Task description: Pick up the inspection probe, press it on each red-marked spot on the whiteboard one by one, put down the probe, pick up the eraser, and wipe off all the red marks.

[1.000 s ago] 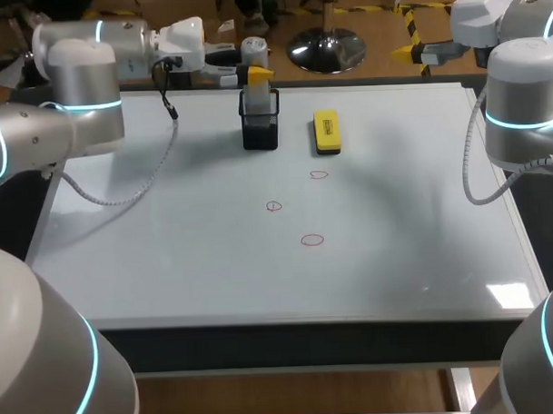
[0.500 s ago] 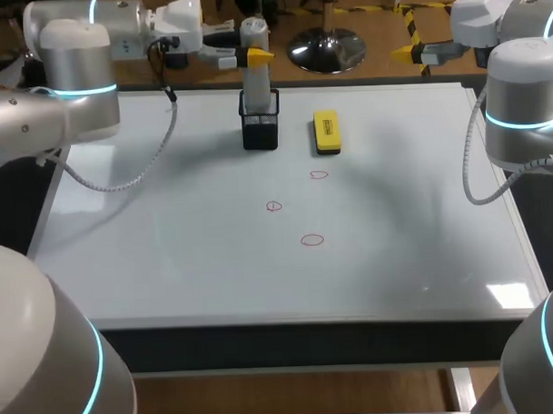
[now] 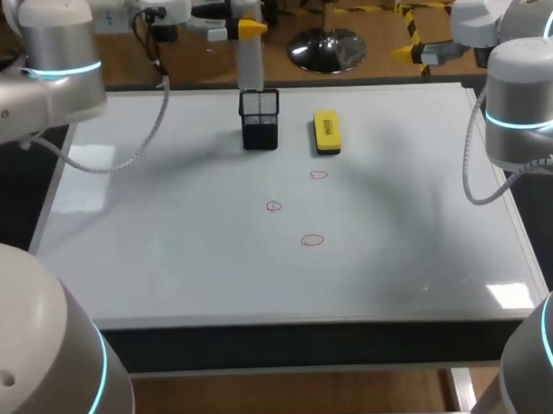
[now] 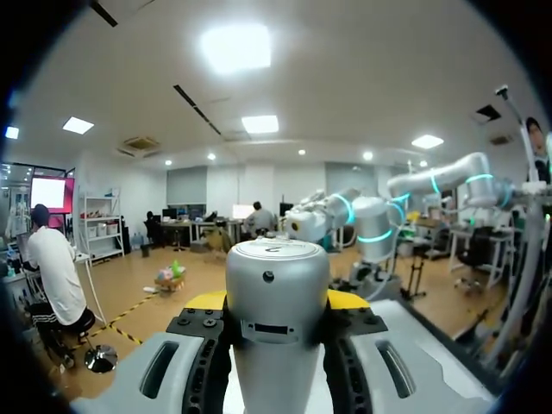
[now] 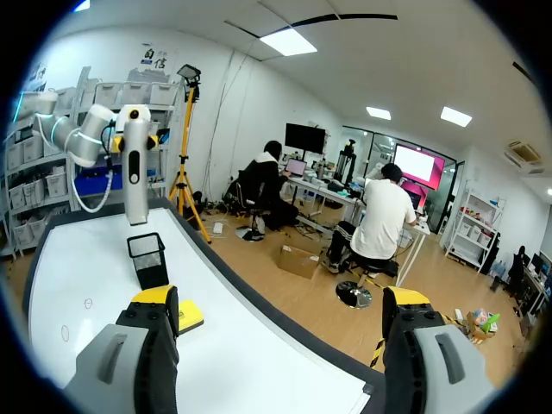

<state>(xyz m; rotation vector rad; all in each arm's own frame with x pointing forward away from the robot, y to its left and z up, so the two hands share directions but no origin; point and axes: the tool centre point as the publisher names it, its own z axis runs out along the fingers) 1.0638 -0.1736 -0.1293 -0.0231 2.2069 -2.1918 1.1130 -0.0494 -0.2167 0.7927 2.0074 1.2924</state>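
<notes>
The inspection probe [image 3: 247, 44], a silver cylinder, hangs upright above the black mesh holder [image 3: 260, 121], clear of its rim. My left gripper [image 3: 238, 28] is shut on its upper part; in the left wrist view the probe [image 4: 276, 319] fills the gap between the yellow-tipped fingers [image 4: 205, 301]. The yellow eraser [image 3: 327, 133] lies right of the holder. Three red marks [image 3: 319, 175], [image 3: 274, 206], [image 3: 312, 240] sit mid-whiteboard [image 3: 169, 256]. My right gripper [image 5: 280, 297] stands open and holds nothing, high beyond the board's far right corner, looking at the probe [image 5: 135, 164] and the holder [image 5: 148, 259].
The whiteboard covers nearly the whole table. Only the mesh holder and the eraser [image 5: 190, 317] stand on it, both near its far edge. My right arm [image 3: 523, 98] rises at the right edge.
My left gripper has lifted the probe straight up out of the mesh holder and drawn slightly left. The right arm has kept still.
</notes>
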